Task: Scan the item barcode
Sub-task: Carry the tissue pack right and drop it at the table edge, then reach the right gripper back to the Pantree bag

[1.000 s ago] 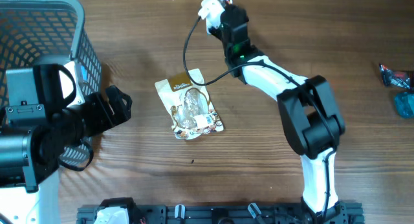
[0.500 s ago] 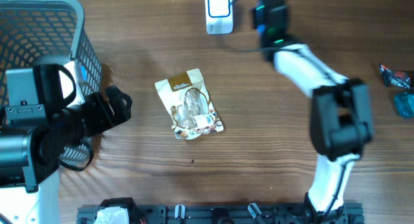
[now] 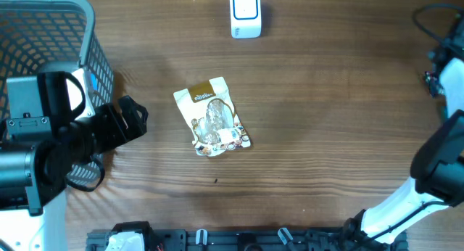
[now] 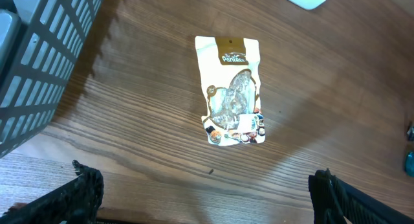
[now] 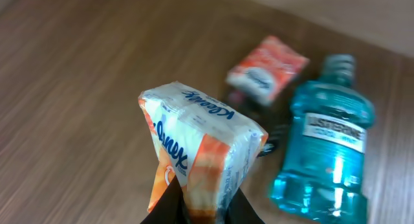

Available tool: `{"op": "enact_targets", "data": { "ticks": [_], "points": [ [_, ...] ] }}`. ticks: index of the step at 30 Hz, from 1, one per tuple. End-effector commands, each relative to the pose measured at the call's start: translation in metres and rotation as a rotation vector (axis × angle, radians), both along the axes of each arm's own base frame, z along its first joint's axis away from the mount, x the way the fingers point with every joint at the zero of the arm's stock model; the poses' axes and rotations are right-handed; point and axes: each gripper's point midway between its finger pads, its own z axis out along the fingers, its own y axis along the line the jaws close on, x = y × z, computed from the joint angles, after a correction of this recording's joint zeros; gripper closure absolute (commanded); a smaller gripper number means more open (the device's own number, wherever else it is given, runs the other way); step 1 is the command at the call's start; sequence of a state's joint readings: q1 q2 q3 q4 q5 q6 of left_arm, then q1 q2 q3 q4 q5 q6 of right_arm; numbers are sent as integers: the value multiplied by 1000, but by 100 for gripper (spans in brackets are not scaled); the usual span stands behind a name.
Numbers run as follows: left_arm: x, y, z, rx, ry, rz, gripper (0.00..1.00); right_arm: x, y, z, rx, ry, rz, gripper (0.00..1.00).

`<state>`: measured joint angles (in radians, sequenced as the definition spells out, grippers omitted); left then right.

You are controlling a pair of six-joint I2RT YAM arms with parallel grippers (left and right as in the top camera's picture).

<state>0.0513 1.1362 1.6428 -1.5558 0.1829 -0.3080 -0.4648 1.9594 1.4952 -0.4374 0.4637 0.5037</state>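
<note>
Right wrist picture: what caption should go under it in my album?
Right gripper pinching a Kleenex tissue pack, with a blue mouthwash bottle and an orange packet on the wooden table beyond.

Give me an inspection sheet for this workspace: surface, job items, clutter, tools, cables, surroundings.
Surface: wooden table, no spill seen.
Job's things: white scanner at the far edge; snack pouch lying flat mid-table, printed face up; tissue pack held in the right tool.
Clutter: blue mouthwash bottle and orange packet beyond the tissue pack.
Grippers: left tool open, holding nothing, short of the pouch; right tool nearly shut, tips pinching the tissue pack's lower end.
Cables: dark cable arcing by the right arm at the far right.
Surroundings: grey mesh basket at the left.
</note>
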Motion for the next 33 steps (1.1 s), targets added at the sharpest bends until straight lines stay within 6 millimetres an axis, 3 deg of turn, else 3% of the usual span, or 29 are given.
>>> {"op": "enact_targets", "data": {
  "ticks": [1,4,9,13,16,19,21,23,25,28,33],
  "points": [
    [1,-1,3,9,-11,-15,0,-9,-7,1,33,-35,-52,65],
    [1,-1,3,9,-11,-15,0,-14,-11,0,32,-29,-63,0],
    [1,-1,3,9,-11,-15,0,-12,-9,0,31,-23,-49,0],
    [1,-1,3,9,-11,-15,0,-7,-5,19,-29,30,69,0],
    [1,-1,3,8,-11,-14,0,13,23,39,9,-32,231,0],
    [1,-1,3,9,-11,-15,0,45,91,53,196,-173,508,0],
    [1,-1,3,9,-11,-15,0,47,132,48,340,-190,624,2],
    [1,-1,3,9,-11,-15,0,31,148,29,427,-111,591,12],
    [1,-1,3,8,-11,-14,0,-4,141,3,471,19,397,24],
    [1,-1,3,8,-11,-14,0,-56,122,-31,429,188,164,62],
    [1,-1,3,9,-11,-15,0,-103,100,-74,414,256,-1,69]
  ]
}}
